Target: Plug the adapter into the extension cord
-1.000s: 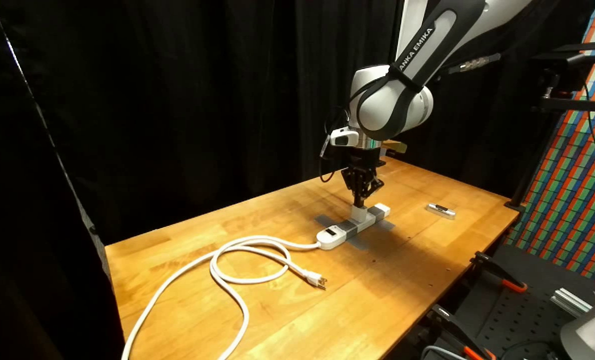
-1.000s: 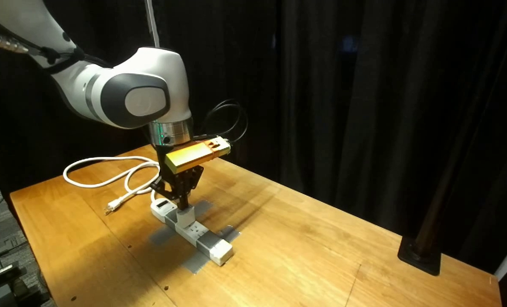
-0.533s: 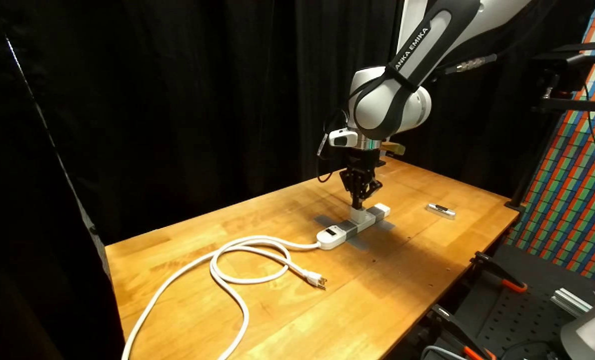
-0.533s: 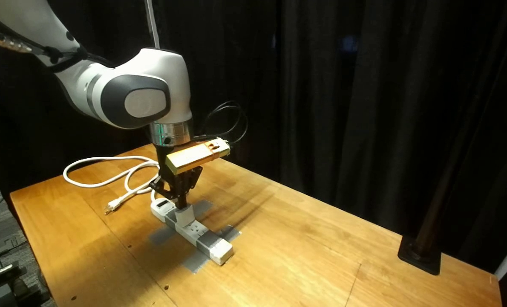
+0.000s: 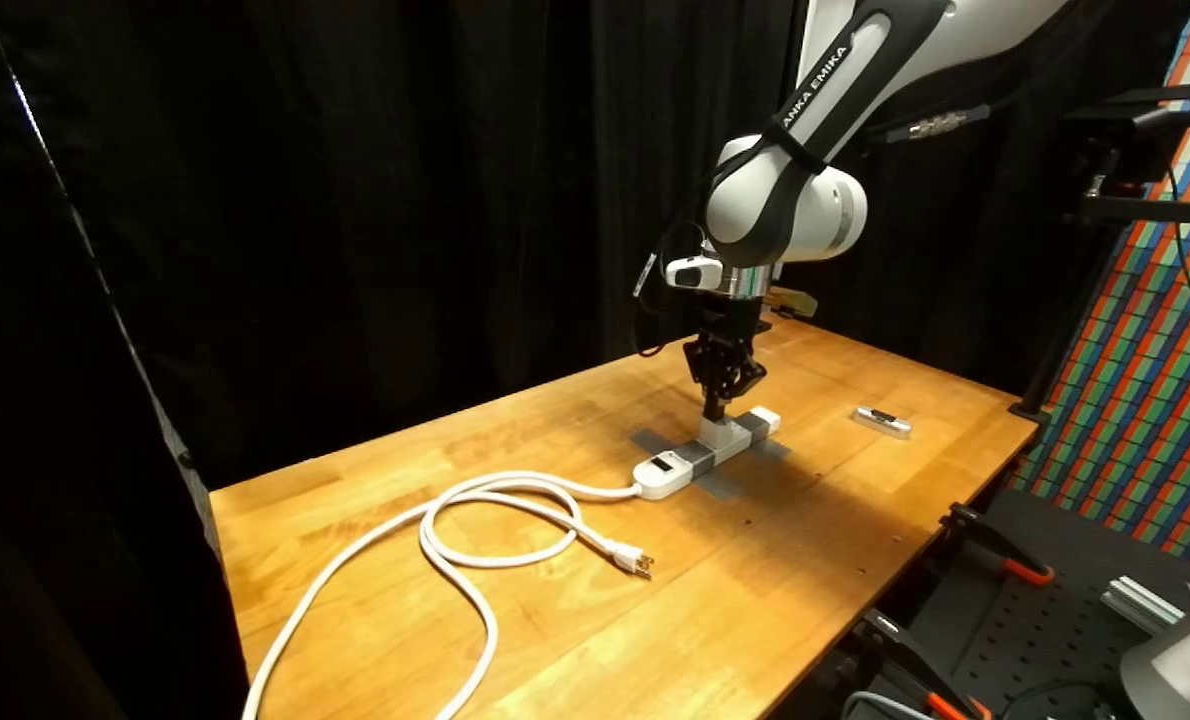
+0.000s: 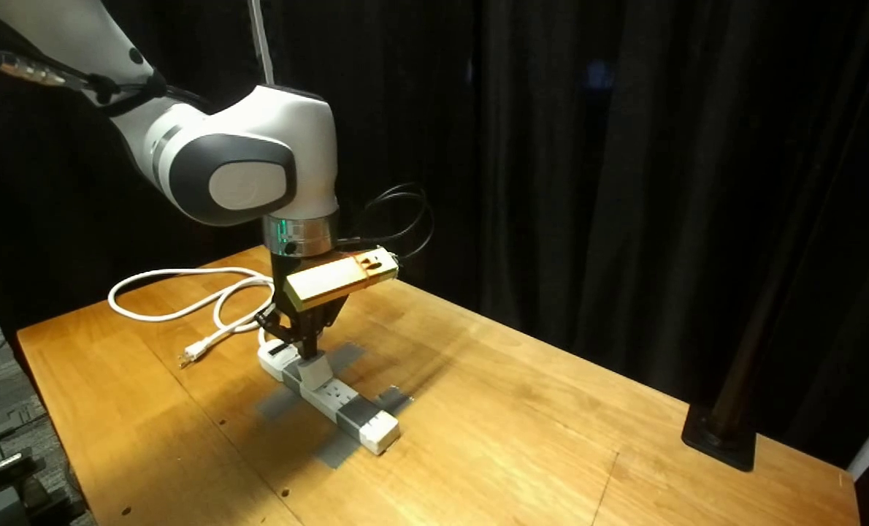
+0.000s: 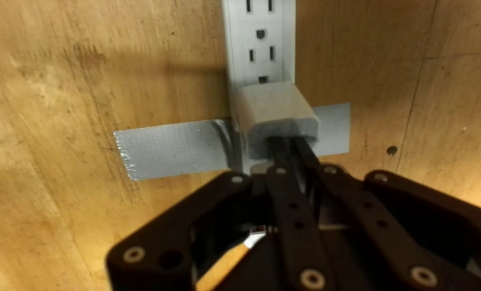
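Note:
The adapter [image 5: 720, 434], a small white block, stands on top of the extension cord's white power strip [image 5: 663, 474]. The adapter [image 6: 316, 372] and the strip [image 6: 332, 399] also show in an exterior view, where the adapter looks slightly tilted. My gripper [image 5: 714, 412] points down with its fingers together, tips against the adapter's top face, not around its sides. In the wrist view the gripper tips [image 7: 290, 139] touch the top of the adapter [image 7: 279, 103], and bare sockets show on the strip [image 7: 260, 44] beyond it. The adapter's underside and prongs are hidden.
Grey tape [image 7: 176, 149] holds the strip to the wooden table [image 5: 555, 430]. The white cable [image 5: 500, 562] loops across the table, its plug [image 5: 631, 558] lying loose. A small silver and black object [image 5: 882, 421] lies apart. A black post base [image 6: 719, 437] stands on the table.
My gripper has moved slightly sideways, and the arm above has shifted a little. The adapter's top sits slightly lower and its tilt has changed a little. The strip has not moved.

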